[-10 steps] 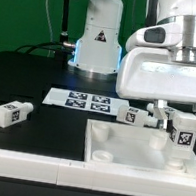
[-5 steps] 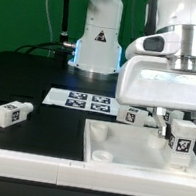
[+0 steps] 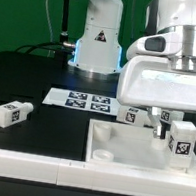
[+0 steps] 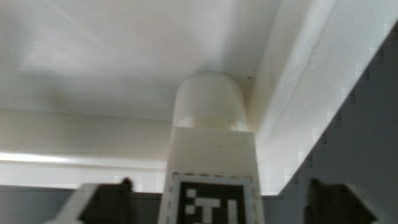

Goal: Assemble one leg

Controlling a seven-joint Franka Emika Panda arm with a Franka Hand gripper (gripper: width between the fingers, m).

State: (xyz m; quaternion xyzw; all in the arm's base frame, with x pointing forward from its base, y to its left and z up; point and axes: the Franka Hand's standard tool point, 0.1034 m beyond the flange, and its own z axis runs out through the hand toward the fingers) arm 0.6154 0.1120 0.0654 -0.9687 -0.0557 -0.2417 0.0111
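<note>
You are working over a black table [image 3: 24, 71], and the big white arm [image 3: 170, 71] is reaching down at the exterior view's right. Under it the white panel [image 3: 36, 164] is lying flat at the front of the table, and the marker board [image 3: 80, 101] is lying behind it. A second leg [image 3: 134, 115] is sitting just behind the panel, and a third leg [image 3: 11, 115] is lying well apart on the exterior view's left. The gripper [image 3: 182, 126] is holding the leg [image 3: 180, 144] over the panel's front corner on the exterior view's right. The fingers [image 4: 100, 205] are squeezing the leg from both sides, only as far apart as the leg is wide, with nothing else in them. The leg is standing up straight, so its long way is running up and down. Its peg [image 4: 210, 100] is pointing down, away from the fingers, into the corner where two rim walls are meeting. I am not able to tell if the peg is touching the panel's floor. I am guessing the next move is opening the fingers.
</note>
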